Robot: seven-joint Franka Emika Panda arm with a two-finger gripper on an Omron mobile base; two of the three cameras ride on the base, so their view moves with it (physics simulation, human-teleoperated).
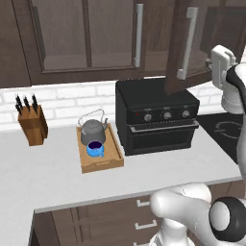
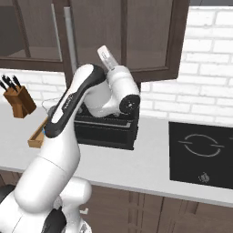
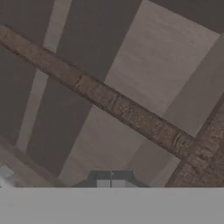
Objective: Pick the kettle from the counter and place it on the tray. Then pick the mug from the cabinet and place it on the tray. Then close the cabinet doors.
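Kettle [image 1: 93,130] and mug [image 1: 95,148] both sit in the tray [image 1: 112,144] on the table [image 1: 43,173], mug touching the kettle's front. What remains, by my reading: closing the cabinet doors.

Left door [image 1: 86,36] looks flush with the cabinet [image 1: 14,43]. Right door [image 1: 185,45] stands swung out over the black oven [image 1: 156,120], its bar handle [image 1: 186,43] facing the room.

My claw [image 3: 112,180] is fully closed, holding nothing, fingertips together near the door's glass and wooden frame [image 3: 118,107]. Whether they touch the panel I cannot tell.

Risks:
- Pushing on the glass near the hinge gives little leverage, so the door may stall half shut.
- Closed tips could slide off the smooth panel, so the hand runs on into the opening.
- My elbow [image 2: 125,98] hangs low over the oven; a wide swing could clip it.
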